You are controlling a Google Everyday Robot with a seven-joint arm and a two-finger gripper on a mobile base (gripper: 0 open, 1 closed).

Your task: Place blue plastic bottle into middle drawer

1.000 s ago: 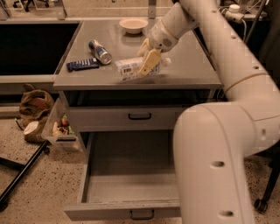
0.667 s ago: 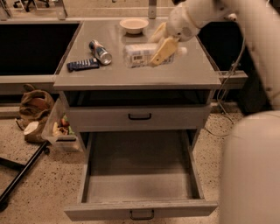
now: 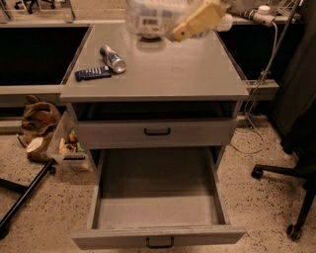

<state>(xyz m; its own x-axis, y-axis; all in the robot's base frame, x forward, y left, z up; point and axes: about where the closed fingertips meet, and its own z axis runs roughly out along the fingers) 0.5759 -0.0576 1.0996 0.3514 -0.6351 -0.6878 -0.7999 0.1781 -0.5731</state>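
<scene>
above the cabinet top (image 3: pixel 173 74), gripper (image 3: pixel 186 27) closed around blue plastic bottle (image 3: pixel 153 15).

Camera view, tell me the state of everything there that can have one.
blue plastic bottle: held in the air, sideways.
pincer: shut on the bottle, top edge of view.
middle drawer: pulled open, bottle not inside.
upper drawer: pushed in.
can: lying on its side.
packet: lying flat beside the can.

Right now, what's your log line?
gripper: shut on blue plastic bottle, above cabinet top | middle drawer: open, bare | placement: pending
</scene>
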